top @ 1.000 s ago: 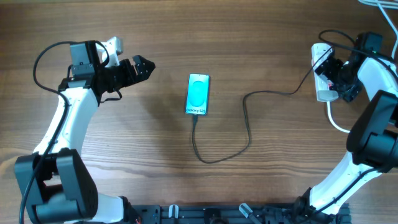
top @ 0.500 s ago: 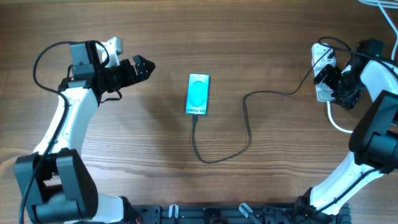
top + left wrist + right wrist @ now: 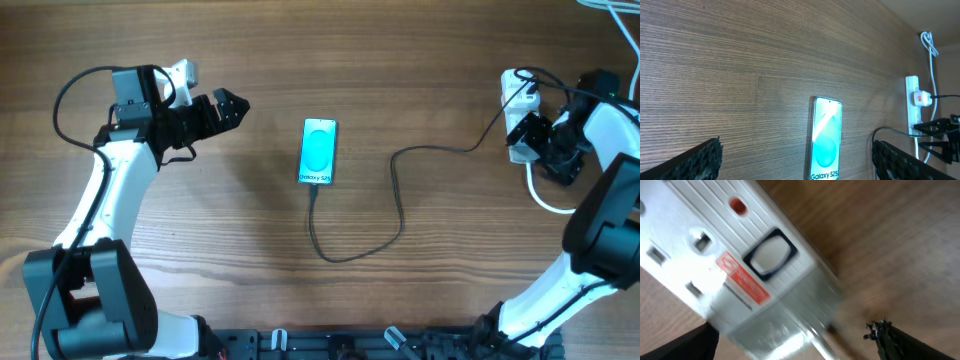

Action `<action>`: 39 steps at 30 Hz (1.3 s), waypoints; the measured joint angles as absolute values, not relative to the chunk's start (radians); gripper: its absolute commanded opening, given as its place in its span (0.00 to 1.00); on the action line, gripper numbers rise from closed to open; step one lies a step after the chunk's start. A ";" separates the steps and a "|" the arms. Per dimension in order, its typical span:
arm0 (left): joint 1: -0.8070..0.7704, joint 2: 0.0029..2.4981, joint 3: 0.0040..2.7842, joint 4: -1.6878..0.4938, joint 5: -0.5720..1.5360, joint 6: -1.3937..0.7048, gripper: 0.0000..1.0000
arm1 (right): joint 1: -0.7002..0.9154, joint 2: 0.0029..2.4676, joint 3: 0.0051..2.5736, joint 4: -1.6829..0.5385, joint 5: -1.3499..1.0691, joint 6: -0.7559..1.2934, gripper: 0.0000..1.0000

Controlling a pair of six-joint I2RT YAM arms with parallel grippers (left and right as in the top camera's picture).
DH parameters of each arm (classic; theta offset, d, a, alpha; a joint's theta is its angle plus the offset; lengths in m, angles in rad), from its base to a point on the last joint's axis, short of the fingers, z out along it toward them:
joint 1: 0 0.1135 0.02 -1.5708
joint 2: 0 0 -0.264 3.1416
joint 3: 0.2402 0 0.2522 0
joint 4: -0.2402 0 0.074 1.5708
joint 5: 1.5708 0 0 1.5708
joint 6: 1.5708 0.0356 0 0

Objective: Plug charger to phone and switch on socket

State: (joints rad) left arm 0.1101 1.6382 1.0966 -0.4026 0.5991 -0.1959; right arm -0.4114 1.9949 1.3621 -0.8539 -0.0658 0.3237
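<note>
The phone [image 3: 319, 152] lies flat mid-table with its turquoise screen up; it also shows in the left wrist view [image 3: 826, 137]. The charger's thin black cable [image 3: 398, 205] runs from the phone's near end in a loop to the right, up to the socket [image 3: 517, 88]. The socket is a white strip at the right edge, with the charger's plug [image 3: 921, 98] in it. My right gripper [image 3: 528, 135] is open over the socket's near end. The right wrist view shows the socket's face [image 3: 715, 245] close up between the fingers [image 3: 795, 342]. My left gripper [image 3: 226, 108] is open and empty, left of the phone.
The socket's white cord [image 3: 541, 196] curves toward me from the strip, under the right arm. A thick white cable [image 3: 612, 12] hangs at the far right corner. The socket's face carries a small red button [image 3: 737, 205] and a white rocker in a black frame [image 3: 770, 255].
My right gripper has shifted a little along the socket toward its near end. The left arm, phone and cable have not moved.
</note>
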 measured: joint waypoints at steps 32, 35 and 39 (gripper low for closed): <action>0.110 1.638 1.097 -0.403 0.599 -0.196 1.00 | -0.329 0.723 0.992 -0.845 -0.418 -0.002 1.00; 0.110 1.638 1.097 -0.402 0.599 -0.196 1.00 | -0.309 0.723 0.992 -0.863 -0.458 -0.019 1.00; 0.110 1.638 1.097 -0.402 0.599 -0.196 1.00 | -0.308 0.764 0.987 -0.930 -0.625 -0.154 1.00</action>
